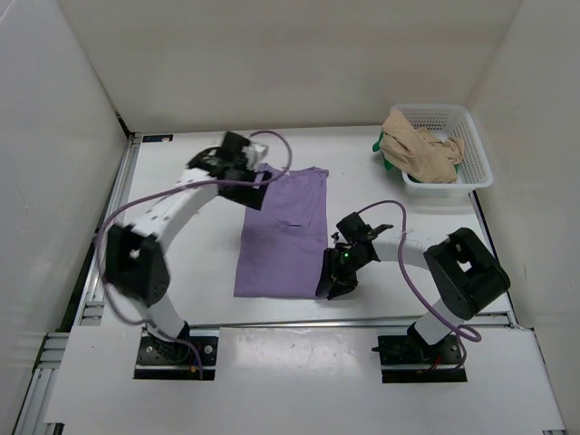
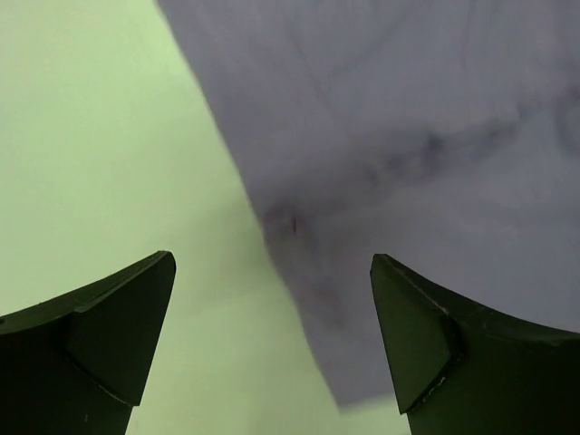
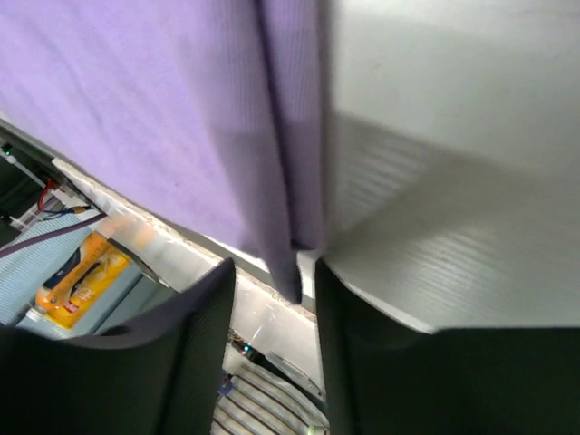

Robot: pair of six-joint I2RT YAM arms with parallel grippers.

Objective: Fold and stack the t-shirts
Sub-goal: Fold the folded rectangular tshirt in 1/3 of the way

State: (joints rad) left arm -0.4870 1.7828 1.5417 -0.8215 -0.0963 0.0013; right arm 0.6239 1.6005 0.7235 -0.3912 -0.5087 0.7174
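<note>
Seen from above: lavender t-shirt lying flat and lengthwise on a white table, between the two grippers. Left gripper at the shirt's far left corner, pointing down at it. From that wrist camera: dark fingers spread wide and holding nothing, bare table under the left finger, the shirt's edge running slantwise between them, purple cloth filling everything ahead and to the right. Right gripper at the shirt's near right corner. From its wrist camera: fingers partly open and opening, letting go of a narrow fold of the lavender cloth, with the rest of the shirt spreading away to the left and bare table to the right. Well beyond the right gripper, towards the far right corner: a white mesh basket holding a crumpled tan t-shirt, with a bit of green t-shirt poking out at the basket's left end.
</note>
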